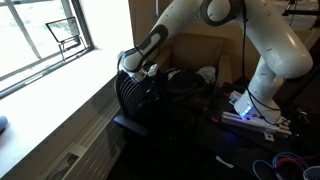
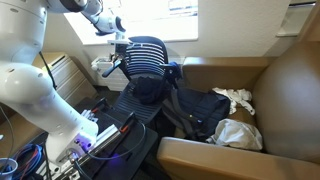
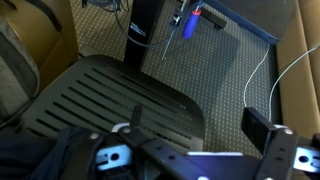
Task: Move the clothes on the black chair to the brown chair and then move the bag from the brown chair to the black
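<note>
Two chairs, standing close side by side.

Item 1: black office chair (image 2: pixel 148 55) with a rounded, horizontally ribbed back, placed nearer the window (image 1: pixel 40 35).

Item 2: wide tan-brown padded armchair (image 2: pixel 292 90) with thick arms and a tall back.

Item 3: soft whitish and grey clothes (image 2: pixel 237 98), crumpled on the armchair's seat toward its back. A second pale bundle (image 2: pixel 241 134) lay nearer the front arm; whether it was clothing too could not be told.

Item 4: dark, limp fabric bag (image 2: pixel 195 115) with straps, slumped on the armchair's seat at the edge beside the office chair. A dark mass (image 2: pixel 150 88) on the office chair's seat could not be identified.

Item 5: two-fingered gripper (image 2: pixel 120 45), jaws spread wide with nothing between them, hovering in front of the ribbed back, below its top and near one side. The wrist view looked down on the office chair's slatted seat and on grey carpet (image 3: pixel 220 60).

Status, as judged: the first half appeared complete, since no pale fabric showed on the office chair. The second half was outstanding: the bag was not yet gripped and not yet carried across.
</note>
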Controlling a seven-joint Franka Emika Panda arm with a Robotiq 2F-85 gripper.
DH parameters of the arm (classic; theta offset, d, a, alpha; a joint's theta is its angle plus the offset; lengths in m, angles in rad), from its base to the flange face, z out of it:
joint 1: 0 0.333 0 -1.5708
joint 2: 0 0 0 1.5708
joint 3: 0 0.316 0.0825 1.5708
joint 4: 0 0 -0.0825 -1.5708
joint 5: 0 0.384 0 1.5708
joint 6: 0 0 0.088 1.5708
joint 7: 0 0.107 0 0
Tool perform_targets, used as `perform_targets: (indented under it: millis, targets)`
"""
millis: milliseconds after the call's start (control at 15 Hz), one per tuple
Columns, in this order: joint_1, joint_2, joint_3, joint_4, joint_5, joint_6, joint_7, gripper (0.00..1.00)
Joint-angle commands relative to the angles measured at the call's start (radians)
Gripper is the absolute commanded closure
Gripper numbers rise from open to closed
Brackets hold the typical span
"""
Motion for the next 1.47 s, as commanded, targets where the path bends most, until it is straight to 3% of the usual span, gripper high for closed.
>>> perform_targets:
  millis: [0, 133, 267, 800, 1000, 1067, 1133, 1333, 1400]
  targets:
    - [0.001, 0.021, -0.001, 0.033, -0.006, -0.036, 0.001, 0.00]
    - [0.001, 0.039, -0.002, 0.065, -0.009, -0.062, 0.001, 0.00]
    - [0.032, 0.066, -0.018, 0.079, -0.009, -0.031, 0.093, 0.00]
    - [0.169, 0.160, -0.120, 0.031, -0.026, 0.161, 0.562, 0.00]
    - [0.207, 0.183, -0.162, 0.015, -0.020, 0.174, 0.726, 0.00]
    - [0.211, 0.182, -0.167, 0.026, -0.009, 0.126, 0.764, 0.00]
    - [0.195, 0.200, -0.145, 0.049, -0.014, 0.140, 0.700, 0.00]
    - [0.199, 0.204, -0.147, 0.051, -0.014, 0.139, 0.712, 0.00]
    - [0.212, 0.206, -0.164, 0.041, -0.003, 0.204, 0.790, 0.00]
